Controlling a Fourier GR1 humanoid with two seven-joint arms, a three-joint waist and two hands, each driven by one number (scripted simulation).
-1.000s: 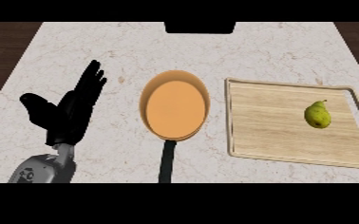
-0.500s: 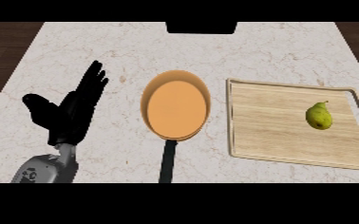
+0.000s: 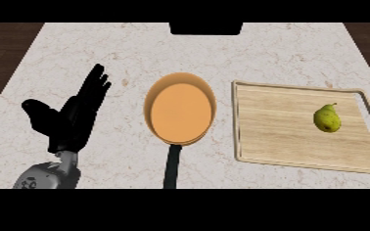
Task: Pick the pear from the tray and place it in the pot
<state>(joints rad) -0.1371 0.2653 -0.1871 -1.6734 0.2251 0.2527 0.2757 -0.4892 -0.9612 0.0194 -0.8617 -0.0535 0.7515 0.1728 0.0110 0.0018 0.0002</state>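
Lying on the pale wooden tray [image 3: 289,127] at the right of the speckled stone counter [image 3: 217,54], the small yellow-green pear [image 3: 327,118] sits toward the tray's right side, stem end up in the view, with nothing touching it. Just left of the tray stands the round orange pot [image 3: 180,108], its black handle [image 3: 172,166] running down toward the lower edge. Well to the left of the pot, the robot's black left hand [image 3: 69,120] rests above the counter on its grey forearm [image 3: 47,176], fingers straight and spread, thumb out to the side, holding nothing. No right hand shows. A dark block [image 3: 205,28] sits at the counter's far edge.
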